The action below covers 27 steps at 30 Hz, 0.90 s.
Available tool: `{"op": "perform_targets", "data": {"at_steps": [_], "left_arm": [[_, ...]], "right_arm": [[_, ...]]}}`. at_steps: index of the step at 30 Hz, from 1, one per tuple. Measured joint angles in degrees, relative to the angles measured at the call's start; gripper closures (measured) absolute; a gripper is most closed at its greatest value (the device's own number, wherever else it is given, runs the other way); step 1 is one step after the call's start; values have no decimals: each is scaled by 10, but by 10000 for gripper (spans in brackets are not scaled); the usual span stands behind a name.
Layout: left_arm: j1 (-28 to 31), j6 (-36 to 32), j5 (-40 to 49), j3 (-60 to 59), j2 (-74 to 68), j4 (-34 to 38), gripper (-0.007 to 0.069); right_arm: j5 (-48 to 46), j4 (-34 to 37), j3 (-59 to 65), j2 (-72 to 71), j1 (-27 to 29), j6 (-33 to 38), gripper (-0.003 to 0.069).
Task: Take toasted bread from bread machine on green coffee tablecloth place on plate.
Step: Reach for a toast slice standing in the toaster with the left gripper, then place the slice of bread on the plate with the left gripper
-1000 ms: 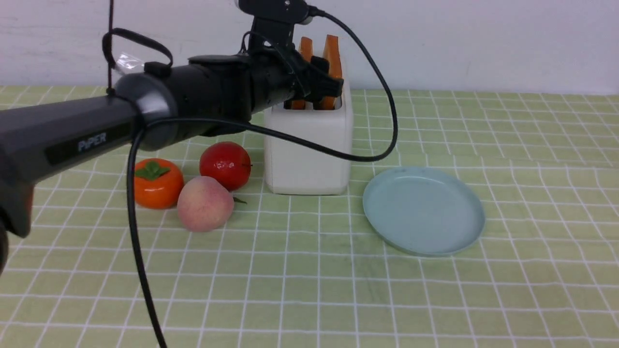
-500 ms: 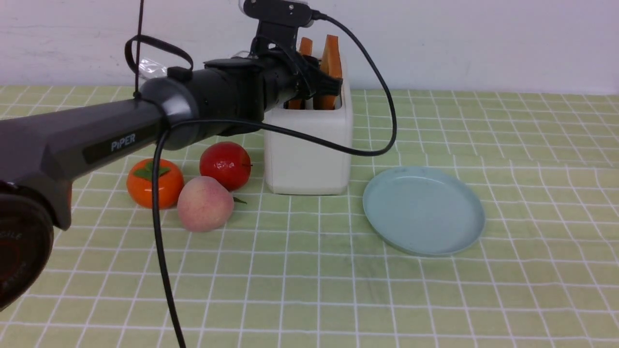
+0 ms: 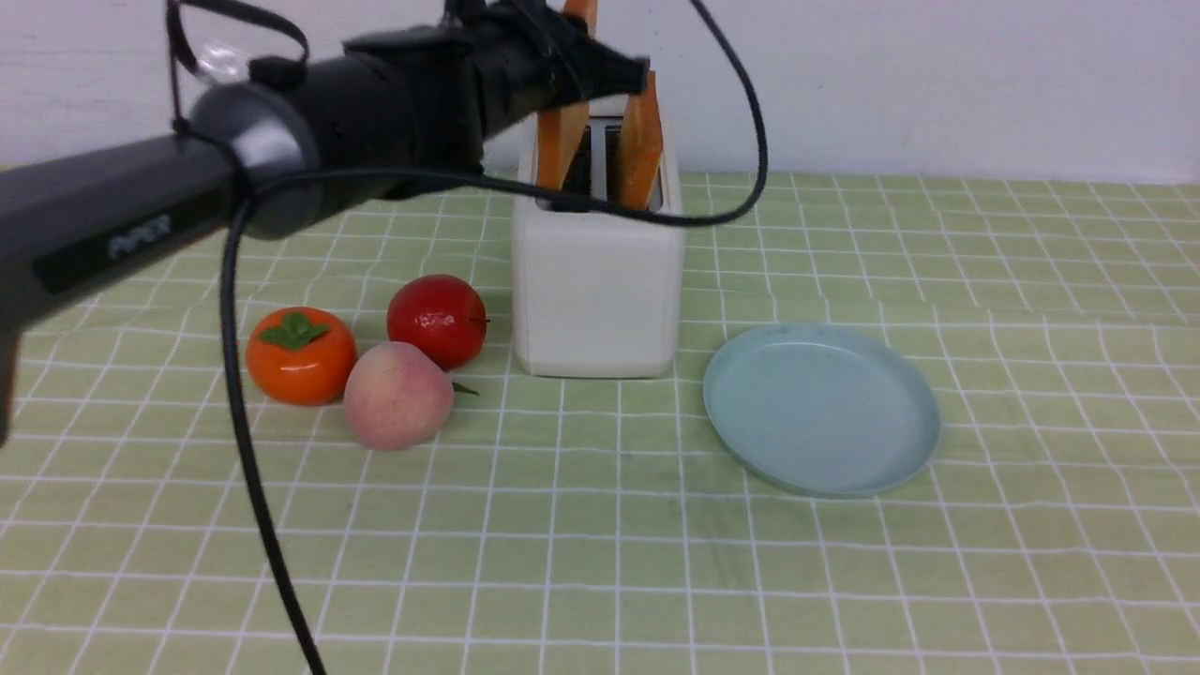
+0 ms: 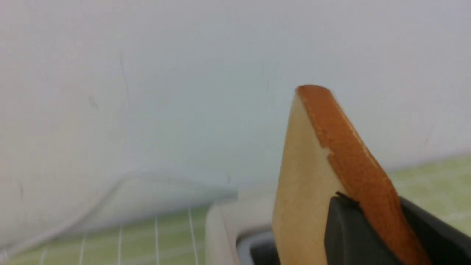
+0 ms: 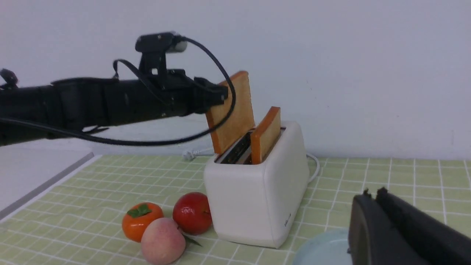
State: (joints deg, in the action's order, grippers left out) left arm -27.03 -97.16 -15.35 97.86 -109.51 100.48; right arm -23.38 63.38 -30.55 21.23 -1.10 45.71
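Hidden/unclear: front view crops top of held slice (image 3: 561,150) at frame edge. L gripper (image 3: 591,67) is partly cut off by frame top, so grip read from other cams. L wrist view is soft-focus, showing only the slice's upper corner, a bit of slot rim, and two dark fingers (image 4: 349,235), one on each face. Jaws clamped on that slice. Its lower edge sits at slot mouth of bread machine (image 3: 595,291); cannot tell if clear of it. R gripper (image 5: 372,195) shows only in its own cam, jaws pressed together, nothing between. It covers part of plate (image 5: 320,252) there.

Vs 0.5 s ago: L arm higher. Held slice lifted from approx level w/ 2nd slice (image 3: 640,141) to well above it, leaning slightly toward 1 o'clock in front view. L wrist cam has left frame top. 2nd slice unmoved in its slot. Plate bare, unmoved, at 4 o'clock of machine on tablecloth (image 3: 600,562). Orange fruit (image 3: 300,356), red apple (image 3: 438,319) and peach (image 3: 398,394) unmoved at 8 o'clock of machine.

R wrist view only: full outline of held slice, plus white cord (image 5: 315,165) behind machine.
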Motion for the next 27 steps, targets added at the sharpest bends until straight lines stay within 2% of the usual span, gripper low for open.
{"op": "perform_targets", "data": {"at_steps": [8,12,13,16,20,22,23,24,27], "left_arm": [[-19,33,85,4,81,-1,522],[-78,65,172,0,87,-5,522],[-78,65,176,-1,87,-5,522],[-122,67,229,-26,64,-9,522],[-135,81,237,-37,11,-13,522],[-134,104,227,-37,-42,-14,522],[-134,105,227,-37,-42,-14,522],[-132,116,223,-37,-73,-14,522],[-132,130,221,-37,-101,-14,522]], "right_arm": [[-30,44,0,0,0,31,629],[-100,43,0,0,0,32,627],[-107,42,0,0,0,32,627],[-170,3,0,0,0,24,627],[-217,-60,0,0,0,-42,627],[-254,-143,0,0,0,-134,627],[-259,-149,0,0,0,-141,627],[-278,-206,0,0,0,-205,627],[-297,-276,0,0,0,-280,627]]}}
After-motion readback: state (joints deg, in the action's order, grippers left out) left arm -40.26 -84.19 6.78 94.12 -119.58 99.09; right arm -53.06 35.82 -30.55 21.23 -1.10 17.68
